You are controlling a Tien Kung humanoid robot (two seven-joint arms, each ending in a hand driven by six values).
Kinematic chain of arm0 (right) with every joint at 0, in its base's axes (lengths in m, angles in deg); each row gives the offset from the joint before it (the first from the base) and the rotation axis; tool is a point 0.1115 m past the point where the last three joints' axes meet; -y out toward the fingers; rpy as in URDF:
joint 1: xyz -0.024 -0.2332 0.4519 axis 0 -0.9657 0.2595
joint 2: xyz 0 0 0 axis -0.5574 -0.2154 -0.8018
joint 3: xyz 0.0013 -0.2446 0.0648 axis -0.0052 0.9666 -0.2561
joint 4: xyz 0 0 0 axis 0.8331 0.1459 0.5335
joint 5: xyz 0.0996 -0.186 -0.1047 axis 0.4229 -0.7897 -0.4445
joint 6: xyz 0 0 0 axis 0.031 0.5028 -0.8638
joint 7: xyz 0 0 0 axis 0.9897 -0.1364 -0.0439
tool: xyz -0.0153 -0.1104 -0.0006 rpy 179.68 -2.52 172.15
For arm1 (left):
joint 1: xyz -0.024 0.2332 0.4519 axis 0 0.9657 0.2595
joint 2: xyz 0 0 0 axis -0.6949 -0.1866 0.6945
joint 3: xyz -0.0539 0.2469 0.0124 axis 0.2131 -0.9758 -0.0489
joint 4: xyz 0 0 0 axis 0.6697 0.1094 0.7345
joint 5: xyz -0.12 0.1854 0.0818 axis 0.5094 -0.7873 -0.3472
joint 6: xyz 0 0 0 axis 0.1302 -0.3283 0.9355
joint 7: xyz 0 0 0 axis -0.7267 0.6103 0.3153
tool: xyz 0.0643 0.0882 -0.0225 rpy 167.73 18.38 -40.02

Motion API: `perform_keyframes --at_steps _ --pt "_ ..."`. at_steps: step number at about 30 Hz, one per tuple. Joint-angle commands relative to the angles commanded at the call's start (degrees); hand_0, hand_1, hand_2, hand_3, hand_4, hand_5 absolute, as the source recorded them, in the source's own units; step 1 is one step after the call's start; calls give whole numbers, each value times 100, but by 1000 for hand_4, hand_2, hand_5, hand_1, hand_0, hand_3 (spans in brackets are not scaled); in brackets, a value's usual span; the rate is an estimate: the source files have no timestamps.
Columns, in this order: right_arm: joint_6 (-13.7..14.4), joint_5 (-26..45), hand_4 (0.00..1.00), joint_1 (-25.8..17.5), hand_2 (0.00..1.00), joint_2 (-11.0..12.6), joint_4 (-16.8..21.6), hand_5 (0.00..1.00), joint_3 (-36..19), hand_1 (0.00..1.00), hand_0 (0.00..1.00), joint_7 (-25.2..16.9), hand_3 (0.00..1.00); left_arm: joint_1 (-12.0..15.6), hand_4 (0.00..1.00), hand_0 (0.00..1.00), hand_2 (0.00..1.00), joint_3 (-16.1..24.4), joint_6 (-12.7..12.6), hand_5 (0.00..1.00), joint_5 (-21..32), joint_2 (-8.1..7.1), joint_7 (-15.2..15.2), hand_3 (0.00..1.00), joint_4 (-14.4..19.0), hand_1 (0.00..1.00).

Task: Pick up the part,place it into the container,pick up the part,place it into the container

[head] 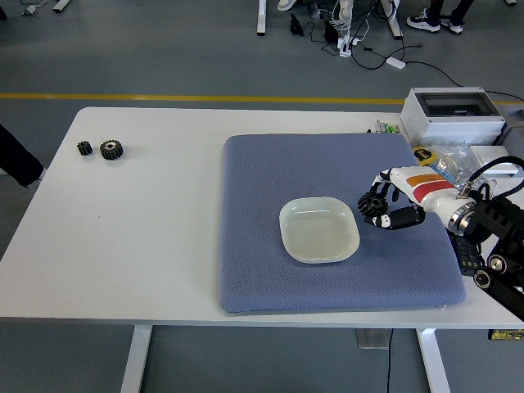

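On blue mat (270,270), right of centre: right hand (391,205) pinching a black gear (375,207).
Fingers curled onto the gear, carried just off the 3 o'clock rim of the white square dish (319,255); dish lies at 9 o'clock from the fingertips, nothing between. Second small gear near the hand cannot be made out, likely hidden. Two spare gears (101,149) at the table's far left, close together. Grey box (454,115) at 1 o'clock. Left arm absent.
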Motion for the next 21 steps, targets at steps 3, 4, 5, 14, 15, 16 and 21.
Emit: perform_keyframes --at_steps 3,4,5,14,15,16,21 --pt "-20 7 724 161 472 -18 309 363 268 408 238 28 496 -2 645 712 663 -10 -2 583 10 0 1 556 0 686" --pt "-33 45 724 252 472 -45 399 363 408 408 238 24 496 -6 645 712 663 -22 -3 583 21 0 2 556 0 686" --pt "-44 62 724 334 472 -67 446 363 547 408 238 20 496 -9 645 712 663 -30 -2 583 31 0 3 556 0 686" --pt "-158 177 726 972 474 -476 235 363 1490 411 244 31 497 -39 645 713 664 7 -11 582 16 0 -4 556 0 686" --pt "-157 201 726 1011 474 -538 161 363 1568 411 244 23 497 -43 645 713 664 2 -12 582 25 0 -4 556 0 686" --pt "-156 213 726 1029 474 -570 120 363 1606 411 244 20 497 -45 645 713 664 0 -13 582 28 0 -4 556 0 686" --pt "-150 268 726 1065 474 -770 -237 364 1755 414 245 6 498 -64 646 714 665 -5 -19 584 36 0 -8 556 0 688"
